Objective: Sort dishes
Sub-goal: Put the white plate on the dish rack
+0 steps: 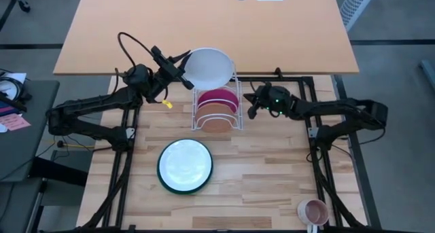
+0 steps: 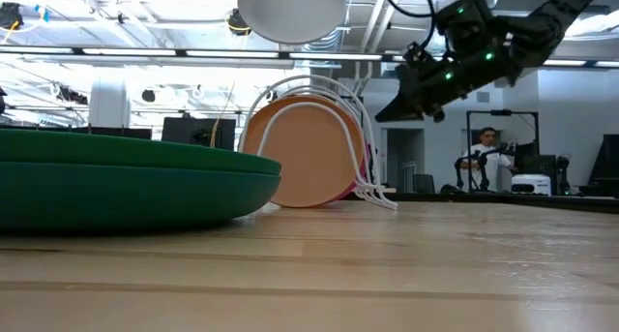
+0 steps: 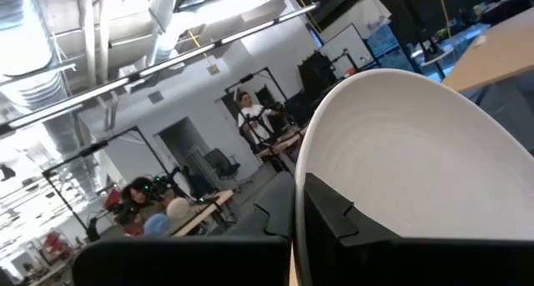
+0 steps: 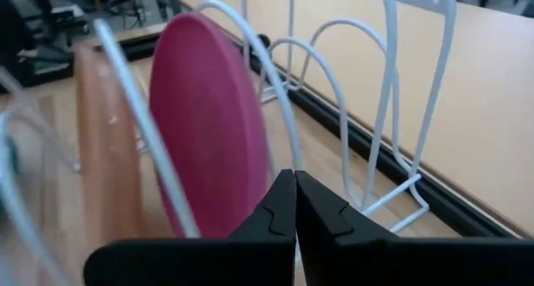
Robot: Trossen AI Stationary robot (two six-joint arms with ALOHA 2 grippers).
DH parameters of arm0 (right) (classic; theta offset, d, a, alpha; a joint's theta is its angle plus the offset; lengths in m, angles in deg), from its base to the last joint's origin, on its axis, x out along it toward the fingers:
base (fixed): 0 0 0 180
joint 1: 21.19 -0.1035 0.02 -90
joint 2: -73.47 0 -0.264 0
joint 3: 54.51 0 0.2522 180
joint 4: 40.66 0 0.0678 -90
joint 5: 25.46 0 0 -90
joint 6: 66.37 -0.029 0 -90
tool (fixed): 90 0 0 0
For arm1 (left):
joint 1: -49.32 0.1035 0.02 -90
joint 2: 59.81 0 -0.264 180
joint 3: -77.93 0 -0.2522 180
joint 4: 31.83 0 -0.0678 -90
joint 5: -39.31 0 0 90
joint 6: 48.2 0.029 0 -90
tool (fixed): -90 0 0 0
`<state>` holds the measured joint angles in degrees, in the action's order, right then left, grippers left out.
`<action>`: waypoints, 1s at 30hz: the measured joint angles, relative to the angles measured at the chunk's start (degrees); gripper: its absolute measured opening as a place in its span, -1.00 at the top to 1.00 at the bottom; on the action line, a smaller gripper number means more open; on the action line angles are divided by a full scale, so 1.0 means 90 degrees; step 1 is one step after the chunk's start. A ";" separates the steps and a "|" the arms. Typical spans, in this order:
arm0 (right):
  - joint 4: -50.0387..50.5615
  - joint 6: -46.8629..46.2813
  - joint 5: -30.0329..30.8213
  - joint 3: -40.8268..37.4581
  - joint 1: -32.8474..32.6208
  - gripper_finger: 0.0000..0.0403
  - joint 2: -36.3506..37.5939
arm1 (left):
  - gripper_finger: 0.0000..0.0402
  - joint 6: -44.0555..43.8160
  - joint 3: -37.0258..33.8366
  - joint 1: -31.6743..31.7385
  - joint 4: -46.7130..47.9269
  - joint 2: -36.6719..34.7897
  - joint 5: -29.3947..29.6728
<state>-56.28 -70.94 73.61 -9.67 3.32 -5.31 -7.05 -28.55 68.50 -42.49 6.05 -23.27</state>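
My left gripper (image 1: 178,68) is shut on the white plate (image 1: 209,66), which hangs in the air over the far end of the white wire rack (image 1: 216,109). The magenta plate (image 1: 219,97) and the terracotta plate (image 1: 217,119) stand on edge in the rack's slots. On the table nearer the front, the dark green plate (image 1: 185,166) lies flat, its face glaring pale. My right gripper (image 1: 253,102) is shut and hovers just right of the rack, pointing at the magenta plate (image 4: 209,127). My left gripper pinches the white plate at its rim (image 3: 299,186), on the plate's left side, with one finger (image 3: 342,228) on the concave inner face. The fingers come from the table's left. The plate is lifted clear and tilted above the rack.
A small pink mug (image 1: 312,211) stands at the table's near right corner. The rack's wire hoops (image 4: 367,111) rise close in front of my right gripper. Bare wood lies right of the green plate. A person (image 2: 482,158) stands far back in the room.
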 joint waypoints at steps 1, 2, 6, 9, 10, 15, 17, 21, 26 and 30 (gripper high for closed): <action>-0.0082 -0.0003 0.0055 0.0000 0.0000 0.98 -0.0100 | 1.00 0.0001 0.0000 0.0000 0.0005 0.0000 0.0001; -0.0160 -0.0009 0.0067 0.0001 0.0000 0.98 -0.0190 | 1.00 0.0008 0.0000 0.0000 0.0016 0.0000 0.0002; -0.0446 0.0011 0.0072 0.0002 0.0000 0.98 -0.0430 | 1.00 0.0018 0.0000 0.0000 0.0087 0.0000 0.0002; -0.0581 0.0053 0.0072 0.0004 0.0000 0.98 -0.0610 | 1.00 0.0015 0.0000 0.0002 0.0078 0.0000 -0.0022; -0.0691 0.0053 0.0072 0.0004 0.0000 0.98 -0.0675 | 1.00 0.0018 0.0000 0.0000 0.0077 0.0000 -0.0025; -0.1193 0.0009 0.0072 0.0010 0.0000 0.98 -0.0947 | 1.00 0.0040 0.0000 0.0002 0.0112 0.0000 -0.0025; -0.1110 0.0028 0.0072 0.0075 0.0000 0.98 -0.1006 | 1.00 0.0042 0.0000 0.0002 0.0121 0.0000 -0.0020; -0.1067 0.0172 0.0064 0.0221 -0.0003 0.98 -0.1092 | 1.00 0.0032 0.0000 0.0002 0.0116 0.0000 -0.0020; -0.1049 0.0360 0.0057 0.0323 -0.0007 0.98 -0.1190 | 1.00 0.0091 0.0000 0.0002 0.0108 0.0054 -0.0011; -0.1072 0.0526 0.0025 0.0336 -0.0007 0.98 -0.1188 | 1.00 0.0083 0.0000 0.0007 0.0145 0.0068 -0.0008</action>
<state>-65.93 -66.21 73.83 -6.65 3.26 -16.00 -6.29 -28.55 68.56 -41.18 6.66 -23.34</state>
